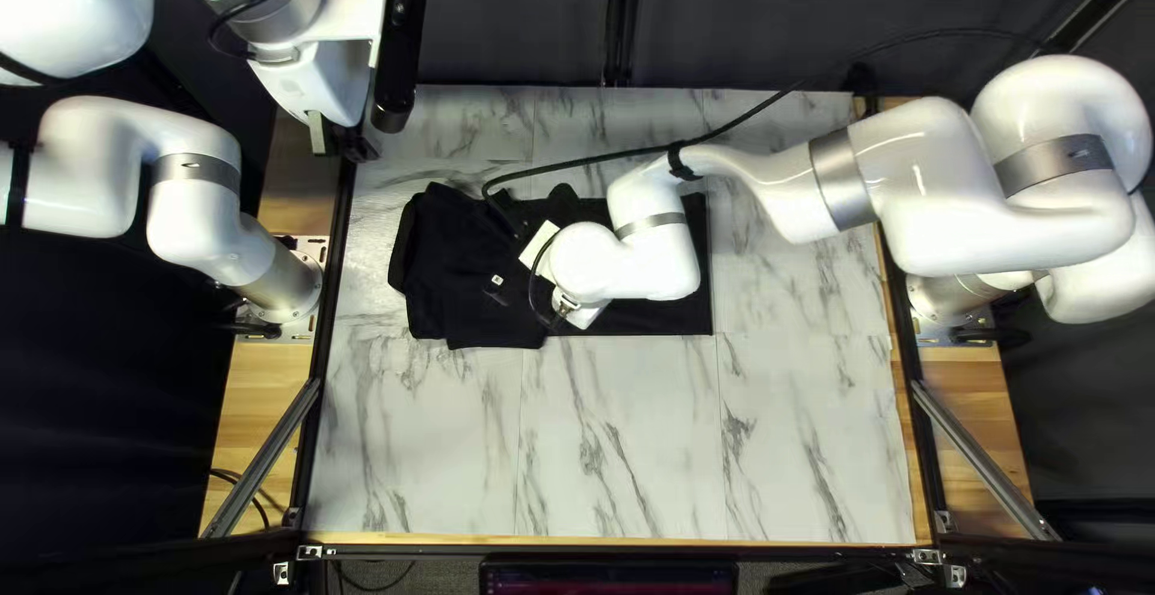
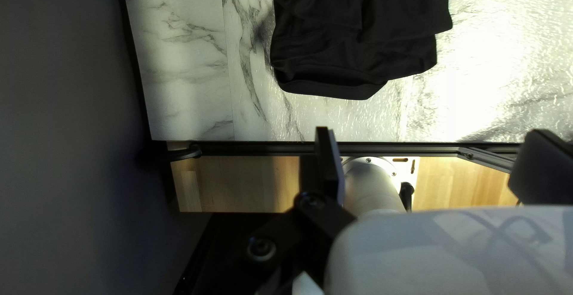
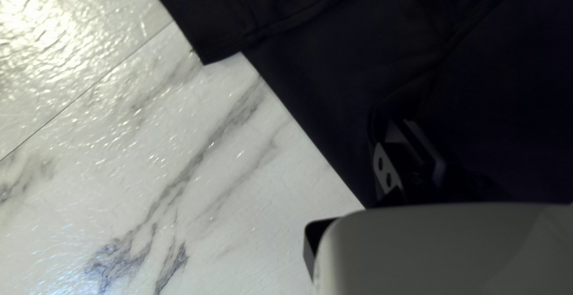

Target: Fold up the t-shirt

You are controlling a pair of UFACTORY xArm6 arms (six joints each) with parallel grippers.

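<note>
Black shirt (image 1: 463, 276) partly folded, toward 11 o'clock on the surface (image 1: 626, 439); left pincer (image 1: 335, 138) wide, raised off the shirt's 10 o'clock; right pincer (image 1: 586, 314) at the shirt's 5 o'clock, cannot tell its grip.

We see our right gripper of black links (image 1: 587, 314) at the black cloth t-shirt (image 3: 334, 80). To its left, one shirt corner sticks out nearer, over the white, grey-veined marble-look table (image 3: 239, 181).
</note>
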